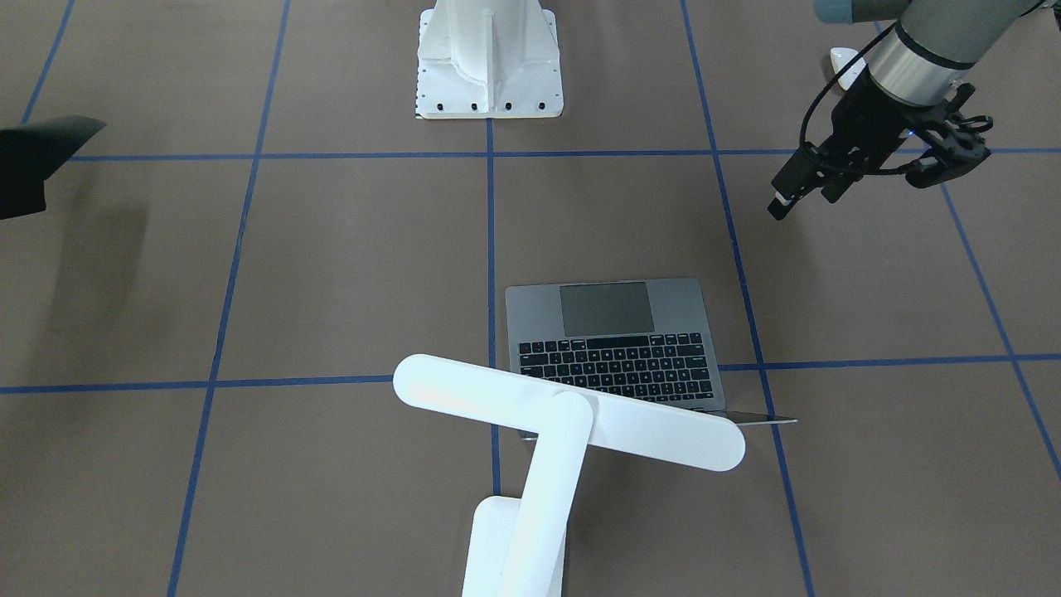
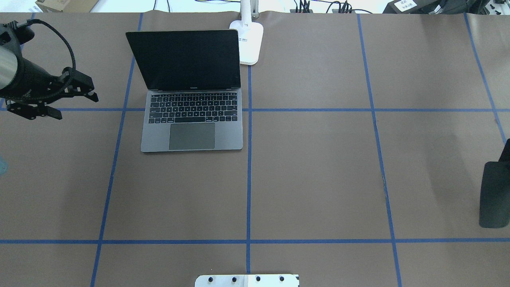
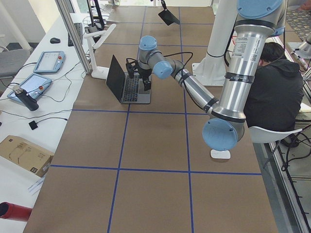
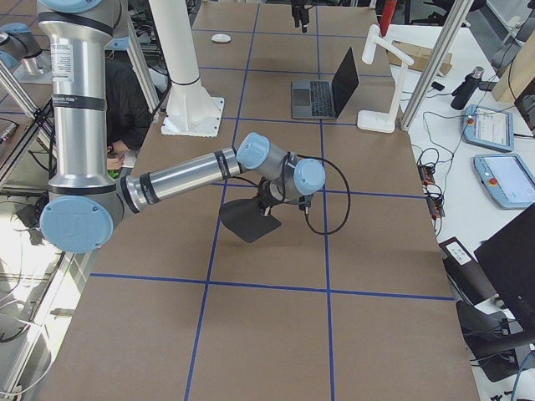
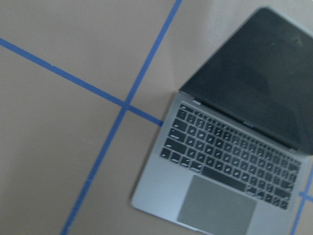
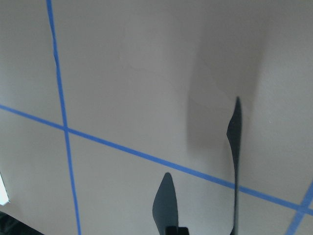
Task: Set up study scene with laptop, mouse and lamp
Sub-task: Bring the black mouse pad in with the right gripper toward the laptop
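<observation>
The grey laptop [image 2: 191,119] stands open on the table, its dark screen upright and its trackpad [image 1: 607,308] facing the robot. Just behind its screen corner is the white lamp, base [image 2: 251,40] on the table and bar head [image 1: 572,410] up behind the laptop. The white mouse [image 3: 220,154] lies near the table's robot-side edge on my left, half hidden behind the left arm [image 1: 845,62]. My left gripper [image 1: 804,199] hovers open and empty beside the laptop [image 5: 225,161]. My right gripper [image 4: 269,205] is shut on a black mat [image 2: 494,195] held off the table.
The white robot pedestal [image 1: 489,66] is bolted at the robot-side middle. A person [image 3: 272,92] sits behind the robot. Tablets and cables [image 3: 34,85] lie on a side bench beyond the table's far edge. Blue tape lines cross the brown table [image 2: 318,179].
</observation>
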Controlling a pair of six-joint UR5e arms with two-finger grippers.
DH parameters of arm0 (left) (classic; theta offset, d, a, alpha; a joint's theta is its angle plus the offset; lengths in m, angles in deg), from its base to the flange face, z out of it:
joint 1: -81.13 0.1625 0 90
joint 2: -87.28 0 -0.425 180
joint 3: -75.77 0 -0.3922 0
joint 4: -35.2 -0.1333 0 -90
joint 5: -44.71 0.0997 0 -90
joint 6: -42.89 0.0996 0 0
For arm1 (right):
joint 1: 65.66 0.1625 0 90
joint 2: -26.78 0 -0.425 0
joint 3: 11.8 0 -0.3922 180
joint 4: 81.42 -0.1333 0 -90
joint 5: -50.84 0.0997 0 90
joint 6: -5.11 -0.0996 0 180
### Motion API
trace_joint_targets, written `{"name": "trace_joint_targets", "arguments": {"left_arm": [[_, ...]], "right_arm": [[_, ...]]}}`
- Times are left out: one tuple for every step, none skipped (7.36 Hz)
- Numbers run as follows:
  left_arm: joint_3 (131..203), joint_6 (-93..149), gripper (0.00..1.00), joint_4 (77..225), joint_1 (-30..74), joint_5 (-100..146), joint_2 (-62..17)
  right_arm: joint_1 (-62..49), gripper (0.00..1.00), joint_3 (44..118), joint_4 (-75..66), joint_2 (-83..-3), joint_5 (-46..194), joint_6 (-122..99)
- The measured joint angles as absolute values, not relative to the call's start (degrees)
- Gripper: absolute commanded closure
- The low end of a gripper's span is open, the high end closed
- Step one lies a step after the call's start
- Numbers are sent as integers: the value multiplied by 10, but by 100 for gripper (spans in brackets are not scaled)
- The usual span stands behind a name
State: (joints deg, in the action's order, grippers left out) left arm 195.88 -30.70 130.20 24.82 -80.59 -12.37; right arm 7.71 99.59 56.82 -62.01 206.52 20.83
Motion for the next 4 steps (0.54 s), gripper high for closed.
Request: {"name": "trace_joint_targets", "arguments": {"left_arm": [[1969,-265,0,1303,243,-809,-96],[1974,-221,0,1303,233,-811,-72],[1973,-191,0,1303,222,-811,-57],[1972,-176,0,1303,214,-811,-49]], "right_arm": [[44,100,1003,568,-573,2068,135],[10,100,1009,568,-524,2068,63],[-25,100,1010,566,-479,2065,0],[-55,100,1006,552,-450,2063,-50]]}}
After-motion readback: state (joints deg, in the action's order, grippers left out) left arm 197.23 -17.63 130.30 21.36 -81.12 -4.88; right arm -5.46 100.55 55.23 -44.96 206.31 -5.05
